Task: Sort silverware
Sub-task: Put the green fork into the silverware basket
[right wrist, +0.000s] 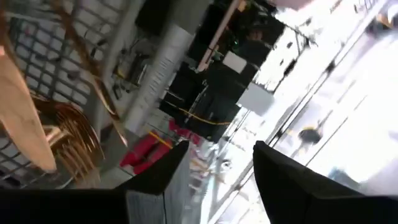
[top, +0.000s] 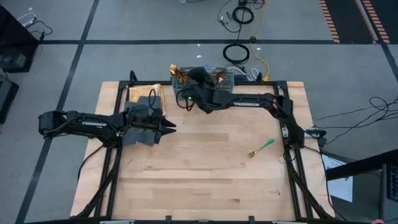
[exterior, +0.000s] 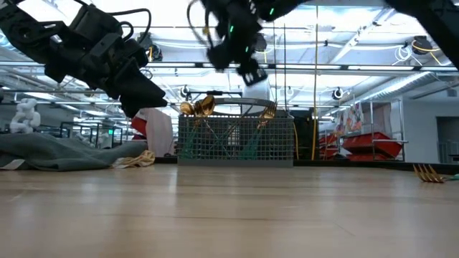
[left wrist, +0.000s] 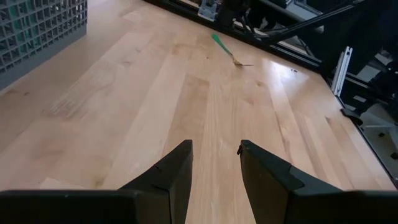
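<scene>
One slim teal-handled fork (top: 261, 148) (gold tines) on pale wood.

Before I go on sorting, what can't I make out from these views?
- High view: the right gripper and its arm hide most of the grey mesh basket, so its contents cannot be counted.
- Low view: the gold fork with teal handle shows edge-on, partly cut off.
- Right wrist view: blurred.

A robotics lab in an industrial hall. Taped grey floor (top: 155, 25) with loose cables (top: 236, 53). Steel ceiling trusses (exterior: 344, 36) and shelving stand behind the table (top: 205, 168).
</scene>
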